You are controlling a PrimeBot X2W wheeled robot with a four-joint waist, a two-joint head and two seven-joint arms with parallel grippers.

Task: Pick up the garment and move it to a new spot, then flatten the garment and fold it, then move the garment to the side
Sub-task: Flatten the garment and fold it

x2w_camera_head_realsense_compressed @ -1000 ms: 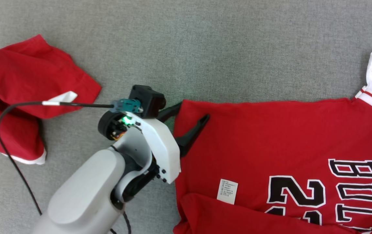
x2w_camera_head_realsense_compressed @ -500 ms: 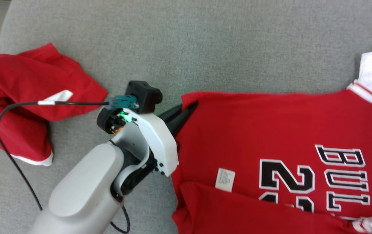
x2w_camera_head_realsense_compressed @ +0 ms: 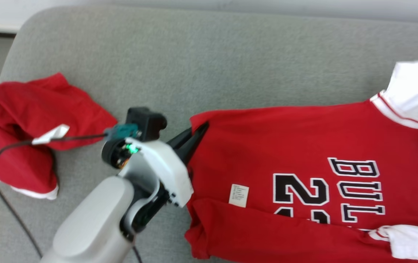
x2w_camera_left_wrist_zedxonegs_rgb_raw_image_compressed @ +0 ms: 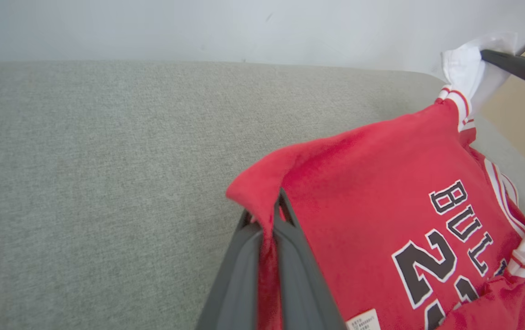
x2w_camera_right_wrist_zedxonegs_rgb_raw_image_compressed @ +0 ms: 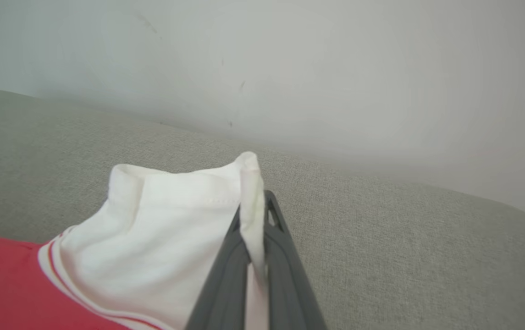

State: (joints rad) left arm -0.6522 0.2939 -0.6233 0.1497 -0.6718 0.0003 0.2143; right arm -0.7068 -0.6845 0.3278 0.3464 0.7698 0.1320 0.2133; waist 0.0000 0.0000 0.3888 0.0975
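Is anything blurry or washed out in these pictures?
Head view: even soft light, jersey lettering slightly soft, white sleeve washed out. Left wrist view: jersey sharp, left gripper soft up close. Right wrist view: right gripper soft too, sofa weave crisp.

The right gripper has its two dark fingers pressed together on a fold of the garment, at its white sleeve. The garment's red cloth and striped trim lie on the grey cushion. A pale wall rises behind the cushion's far edge.
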